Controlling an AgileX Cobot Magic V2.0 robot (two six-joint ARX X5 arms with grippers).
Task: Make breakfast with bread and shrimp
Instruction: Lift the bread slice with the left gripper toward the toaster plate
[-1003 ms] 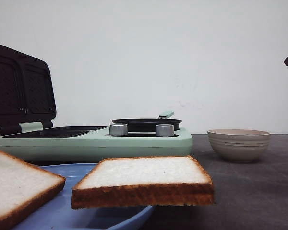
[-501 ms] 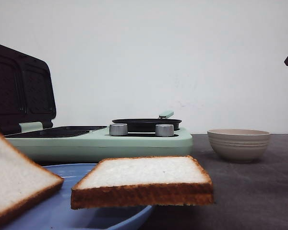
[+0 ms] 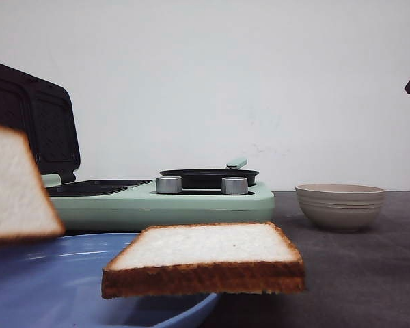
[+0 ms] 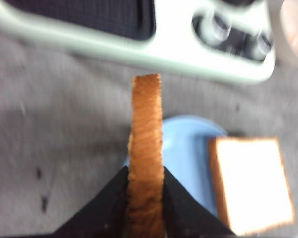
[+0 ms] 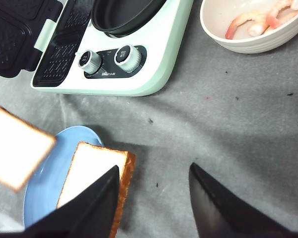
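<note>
The left claw is clamped on one thick square slice of white sandwich bread with a golden-brown crust, holding it on edge, clear of the round blue plate at the near-left of the desk. Here's what matters: the dark ridged sandwich plate of the mint-green breakfast maker lies straight ahead of that claw, toward the far-left of the desk, its lid standing open. The slice's long axis points right at it, so I'd judge the next move a forward carry and a lay-flat. The left arm is plainly the nearer one. The right claw hangs with its jaws wide apart and nothing between them, over the near middle of the desk beside the plate. Now the count: two bread slices, one lifted and the second slice lying flat, overhanging the plate's right rim; one plate; one beige ribbed bowl toward the far-right, holding pink shrimp, at least two; two silver knobs; one black round pan.
</note>
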